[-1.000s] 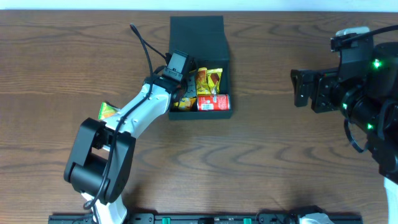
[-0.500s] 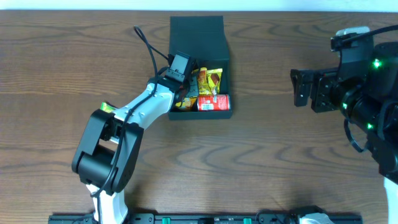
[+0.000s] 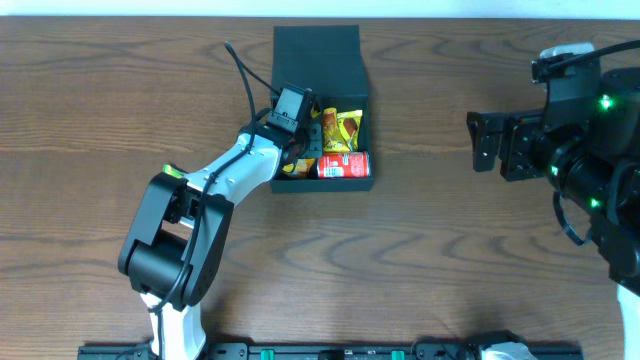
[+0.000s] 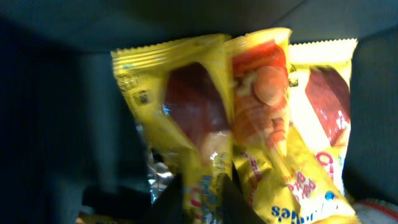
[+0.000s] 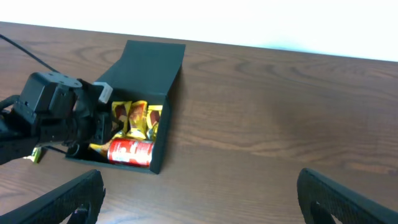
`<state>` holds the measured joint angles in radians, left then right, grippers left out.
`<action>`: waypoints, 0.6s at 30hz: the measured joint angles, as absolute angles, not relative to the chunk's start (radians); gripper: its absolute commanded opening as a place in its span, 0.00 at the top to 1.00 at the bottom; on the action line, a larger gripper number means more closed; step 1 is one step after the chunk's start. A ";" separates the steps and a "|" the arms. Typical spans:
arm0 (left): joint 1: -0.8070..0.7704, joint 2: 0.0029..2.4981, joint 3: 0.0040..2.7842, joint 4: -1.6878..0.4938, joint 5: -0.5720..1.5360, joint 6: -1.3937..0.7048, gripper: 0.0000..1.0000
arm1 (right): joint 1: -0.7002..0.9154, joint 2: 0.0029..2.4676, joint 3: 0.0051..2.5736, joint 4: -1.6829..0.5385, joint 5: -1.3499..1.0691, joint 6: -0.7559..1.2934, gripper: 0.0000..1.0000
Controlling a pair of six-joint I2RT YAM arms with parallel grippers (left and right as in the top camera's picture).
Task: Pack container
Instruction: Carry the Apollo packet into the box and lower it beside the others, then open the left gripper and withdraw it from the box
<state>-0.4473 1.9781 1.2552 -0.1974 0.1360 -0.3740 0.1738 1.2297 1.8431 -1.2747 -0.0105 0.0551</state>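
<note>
Container: we are logging the dark container (image 3: 330, 184) sitting open on the table (image 3: 450, 260), with its flap lid lying back flat behind the cavity
Contents: yellow snack packets (image 4: 186, 106) are lying face up inside the container; a red can (image 3: 343, 165) is lying on its side along the wall opposite the lid hinge
Left gripper: the left gripper (image 4: 202, 199) is reaching down into the left half of the container, fingers narrowly apart with the lower edge of a yellow packet between them; we cannot tell whether they are pinching it or letting it go
Right gripper: the right gripper (image 5: 199, 193) is hovering well to the right of the container, jaws spread wide, carrying nothing
Outside: a green-and-yellow packet (image 3: 172, 172) is lying left of the container, partly hidden by the left arm
Handling, container: we are judging it light, rigid and matte, so not slippery; the walls are looking stiff enough to take a push, and the hinge crease is probably the weak spot
Hold point: we are favouring the free edge of the flap for closing, and two opposite walls for shifting
</note>
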 measured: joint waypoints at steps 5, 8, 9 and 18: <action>-0.447 1.978 1.255 -0.198 0.147 -0.363 0.54 | 0.174 1.230 1.843 -1.276 -0.010 0.055 0.01; -0.447 1.978 1.255 -0.198 0.151 -0.359 0.39 | 0.174 1.230 1.843 -1.282 -0.010 0.055 0.01; -0.447 1.978 1.255 -0.199 0.150 -0.363 0.37 | 0.174 1.230 1.843 -1.283 -0.010 0.055 0.01; -0.447 1.940 1.279 -0.210 0.150 -0.358 0.17 | 0.174 1.230 1.843 -1.285 -0.010 0.055 0.01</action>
